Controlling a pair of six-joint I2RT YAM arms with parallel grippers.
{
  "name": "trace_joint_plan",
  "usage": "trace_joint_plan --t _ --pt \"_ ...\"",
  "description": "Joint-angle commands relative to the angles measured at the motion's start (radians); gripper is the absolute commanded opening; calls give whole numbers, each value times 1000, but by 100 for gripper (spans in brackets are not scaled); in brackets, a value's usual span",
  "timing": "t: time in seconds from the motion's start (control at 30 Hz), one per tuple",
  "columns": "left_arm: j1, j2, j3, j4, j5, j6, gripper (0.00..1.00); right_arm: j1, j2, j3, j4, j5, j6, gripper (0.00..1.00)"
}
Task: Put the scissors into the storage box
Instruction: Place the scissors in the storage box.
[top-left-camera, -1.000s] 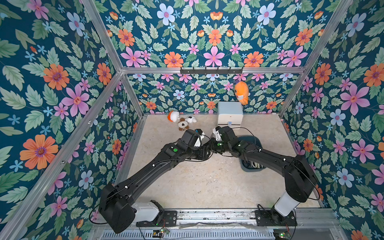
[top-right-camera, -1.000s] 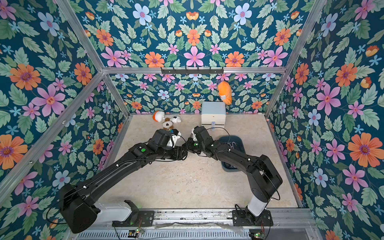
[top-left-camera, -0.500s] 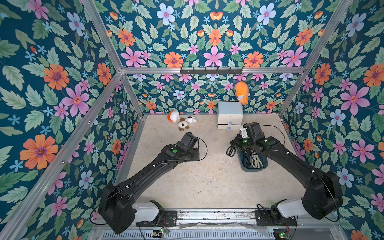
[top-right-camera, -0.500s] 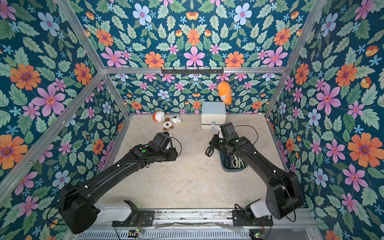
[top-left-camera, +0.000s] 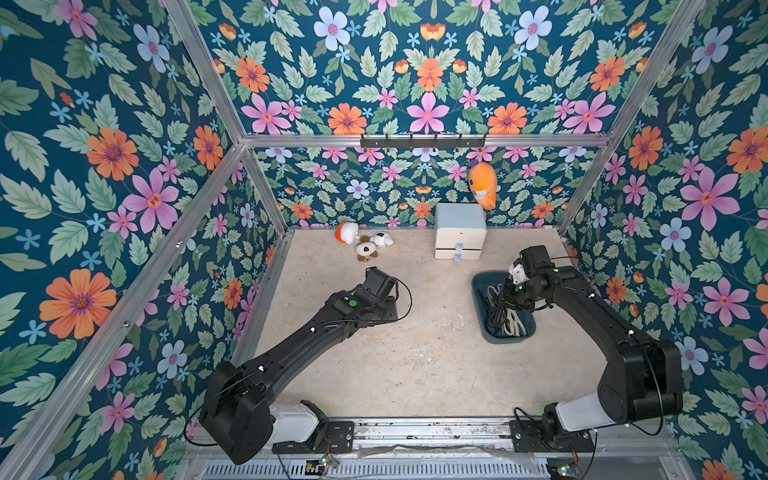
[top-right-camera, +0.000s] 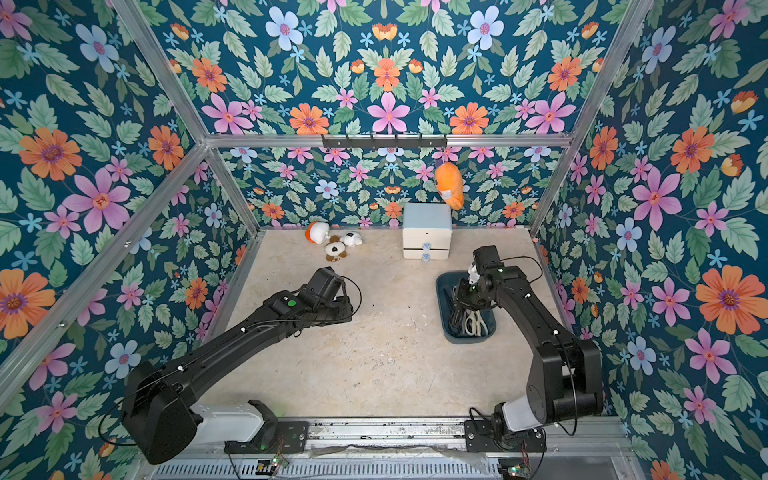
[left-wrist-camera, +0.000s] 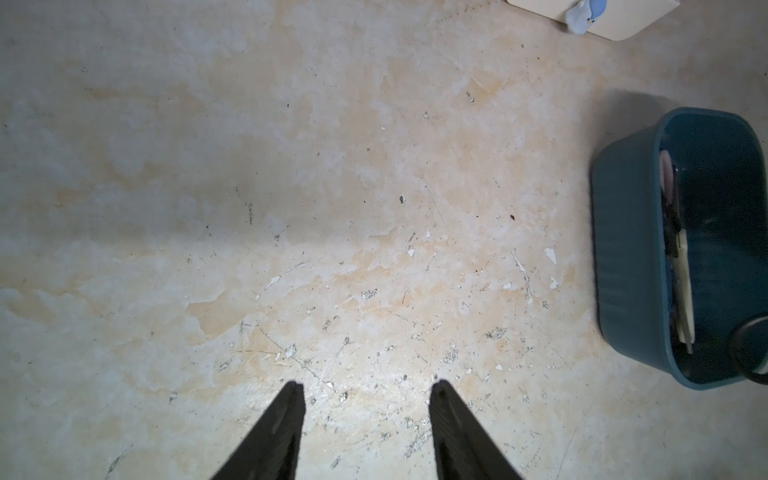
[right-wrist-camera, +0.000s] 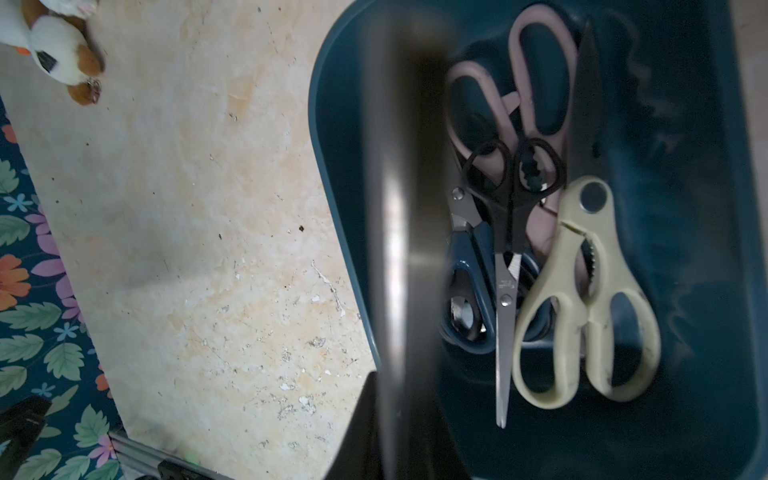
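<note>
Your right gripper (top-left-camera: 500, 305) reaches down over the far half of the storage box (top-left-camera: 505, 338), which sits on the right side of the table, near the white two-drawer cabinet (top-left-camera: 460, 237). Its claw is pressed together on a steel-bladed pair (right-wrist-camera: 399, 208). In the right wrist view that blade is a long blurred streak running out from the fingers across the inside of the box, just beside the box wall (right-wrist-camera: 336, 187). You cannot make out its handles.

Four more pairs lie heaped on the box floor:
- a cream-handled kitchen pair (right-wrist-camera: 582, 291)
- a pinkish pair (right-wrist-camera: 536, 83)
- a small black-handled pair (right-wrist-camera: 509, 199), lying on top of the others
- a dark-blue-handled pair (right-wrist-camera: 469, 266)

Your left gripper (left-wrist-camera: 365, 386) hangs left of the table's centre, well apart from the box. Its claw is spread, with only bare, scuffed tabletop (left-wrist-camera: 291, 187) between the fingers.

At the far edge a few small plush toys (top-left-camera: 365, 249) lie left of the cabinet. An orange plush (top-left-camera: 483, 185) hangs on the back wall above it.
</note>
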Motion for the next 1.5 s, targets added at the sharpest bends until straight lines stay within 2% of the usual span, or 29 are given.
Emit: trace_joint_plan --t 0.0,0.13,0.2,0.33,0.47,0.73,0.9,1.03,1.13,1.17,1.33,1.47 --pt "1 -27 -3 -6 -21 -17 54 -13 31 -7 68 -56 -72 1" --pt "1 -77 -22 -23 -46 -30 55 -59 88 8 122 -194 -89 1" --pt "0 -105 -35 -33 -61 -41 56 -60 124 30 115 -221 -108 1" --pt "1 -165 -58 -55 -99 -63 65 -60 221 70 79 -225 -149 1" --pt "3 -209 -78 -77 -136 -76 70 -61 240 57 81 -207 -151 1" --pt "17 -228 -118 -77 -162 -110 71 -60 247 10 88 -188 -155 4" --pt "27 -256 -143 -47 -218 -126 73 -60 229 -7 91 -143 -154 13" --pt "44 -266 -152 -48 -258 -108 79 -60 193 4 77 -100 -157 32" --pt "82 -257 -149 -61 -257 -82 83 -61 173 37 52 -53 -164 40" --pt "102 -254 -151 -61 -248 -70 88 -60 157 52 35 -33 -168 41" --pt "236 -239 -170 -19 -156 -5 90 -60 103 140 -62 87 -184 41" --pt "295 -218 -181 48 -190 73 89 -61 26 137 -66 263 -152 41"
